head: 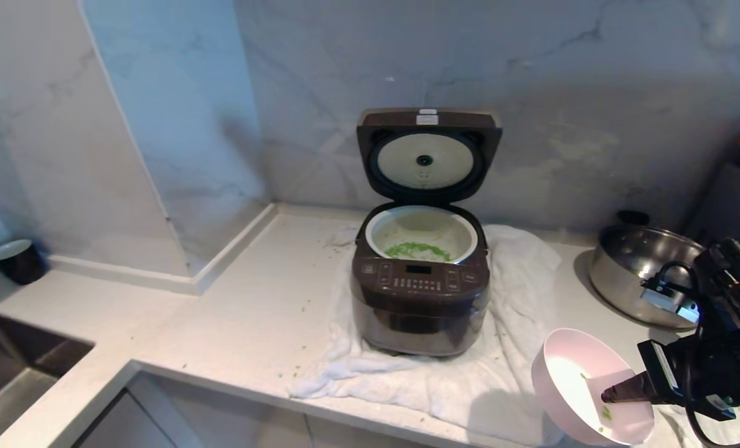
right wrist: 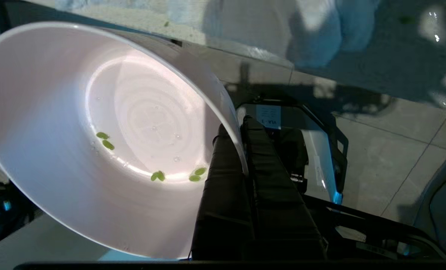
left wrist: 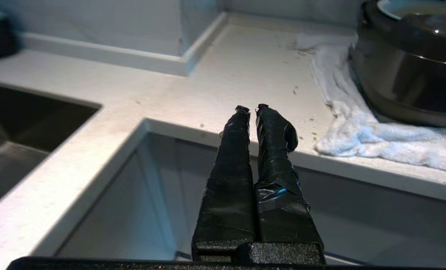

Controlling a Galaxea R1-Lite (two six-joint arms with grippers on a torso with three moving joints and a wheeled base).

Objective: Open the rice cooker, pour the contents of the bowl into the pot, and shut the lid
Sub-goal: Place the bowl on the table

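While the rice cooker point(head: 421, 292) stood on a white towel point(head: 506, 367) on the bench point(head: 245, 317) with its lid point(head: 427, 155) raised, the bowl point(head: 584, 386) was held tilted at the bench's front edge, to the cooker's right and well apart from it. Its rim was pinched by the right gripper point(right wrist: 241, 131), one finger inside, one outside. Green contents point(head: 416, 250) lay in the pot point(head: 422, 233); what seemed a few flecks remained in the bowl. The left gripper point(left wrist: 251, 109), closed and empty, was parked before the bench edge.

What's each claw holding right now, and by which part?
Right claw is shut on the pink bowl, pinching its rim, one finger inside and one outside. Left claw is shut on nothing.
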